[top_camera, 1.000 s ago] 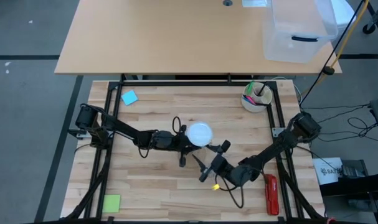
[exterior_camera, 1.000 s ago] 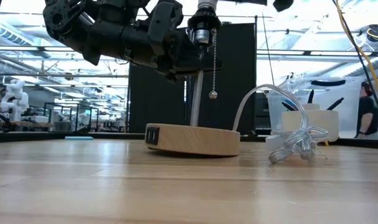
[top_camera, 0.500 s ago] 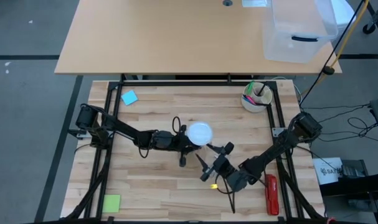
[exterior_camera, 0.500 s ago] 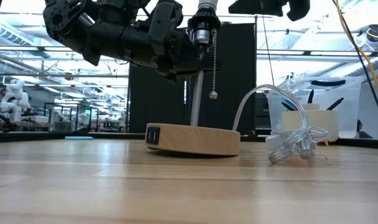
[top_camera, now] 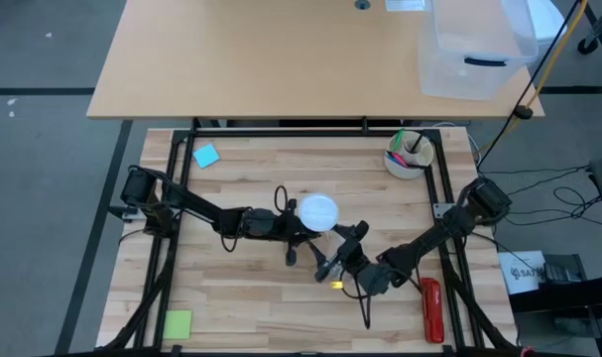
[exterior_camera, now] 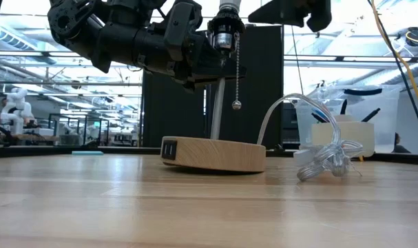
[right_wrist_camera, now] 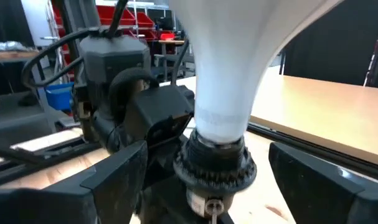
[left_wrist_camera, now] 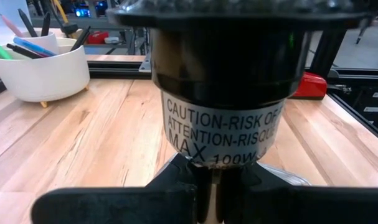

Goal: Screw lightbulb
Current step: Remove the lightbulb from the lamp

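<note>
1. Lightbulb (right_wrist_camera: pixel 223 68) stands upright in the lamp socket (left_wrist_camera: pixel 225 93), long axis vertical.
2. Right gripper (right_wrist_camera: pixel 207 180) spread wide, straddling the bulb neck, nearer arm.
3. Left gripper (top_camera: pixel 299 230) pinched narrow, steadying the lamp under the socket.

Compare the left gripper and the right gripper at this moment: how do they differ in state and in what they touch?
The left gripper is shut on the lamp's stem just under the black socket; the right gripper is open, its fingers standing either side of the lightbulb without touching it. In the high view the left gripper sits beside the lightbulb, the right gripper close by it too. Both are raised above the wooden lamp base.
</note>
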Action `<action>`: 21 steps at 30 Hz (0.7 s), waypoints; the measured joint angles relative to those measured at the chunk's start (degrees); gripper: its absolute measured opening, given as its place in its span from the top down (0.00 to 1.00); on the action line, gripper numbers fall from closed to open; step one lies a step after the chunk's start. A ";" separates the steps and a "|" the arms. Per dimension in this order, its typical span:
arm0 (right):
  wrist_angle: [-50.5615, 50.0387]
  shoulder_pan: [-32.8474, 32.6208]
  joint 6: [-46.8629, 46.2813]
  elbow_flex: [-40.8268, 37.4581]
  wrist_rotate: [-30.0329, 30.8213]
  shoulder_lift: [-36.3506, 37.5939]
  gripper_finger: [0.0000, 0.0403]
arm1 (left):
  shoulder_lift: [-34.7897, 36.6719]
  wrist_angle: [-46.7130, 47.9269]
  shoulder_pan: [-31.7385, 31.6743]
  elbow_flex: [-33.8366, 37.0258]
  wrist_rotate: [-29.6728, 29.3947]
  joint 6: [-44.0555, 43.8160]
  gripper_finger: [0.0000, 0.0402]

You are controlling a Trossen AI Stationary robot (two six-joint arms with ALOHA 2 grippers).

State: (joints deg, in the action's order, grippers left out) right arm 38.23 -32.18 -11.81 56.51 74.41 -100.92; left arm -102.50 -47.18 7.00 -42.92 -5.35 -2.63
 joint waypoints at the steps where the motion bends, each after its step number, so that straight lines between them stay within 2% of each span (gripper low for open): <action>1: 0.58 0.43 0.24 0.00 -0.39 0.00 0.18 | 0.00 -0.01 -0.01 0.00 -0.05 0.00 0.93; 8: 5.96 3.84 5.44 0.00 -2.67 0.00 0.19 | 0.00 -0.02 0.00 0.00 -0.10 -0.04 0.93; 10: 10.03 4.36 8.94 -0.02 -4.44 0.00 0.19 | 0.00 -0.02 0.00 0.00 -0.10 -0.02 0.93; 17: 24.92 4.82 24.21 -0.02 -3.83 0.00 0.19 | 0.02 -0.02 -0.01 0.00 -0.14 -0.01 0.93; 21: 29.84 4.80 30.68 -0.02 -3.89 -0.02 0.19 | 0.02 -0.02 0.01 0.00 -0.14 0.00 0.93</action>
State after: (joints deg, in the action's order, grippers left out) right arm 68.07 -27.38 18.87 56.49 70.52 -100.95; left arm -102.48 -47.20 7.01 -42.92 -5.50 -2.63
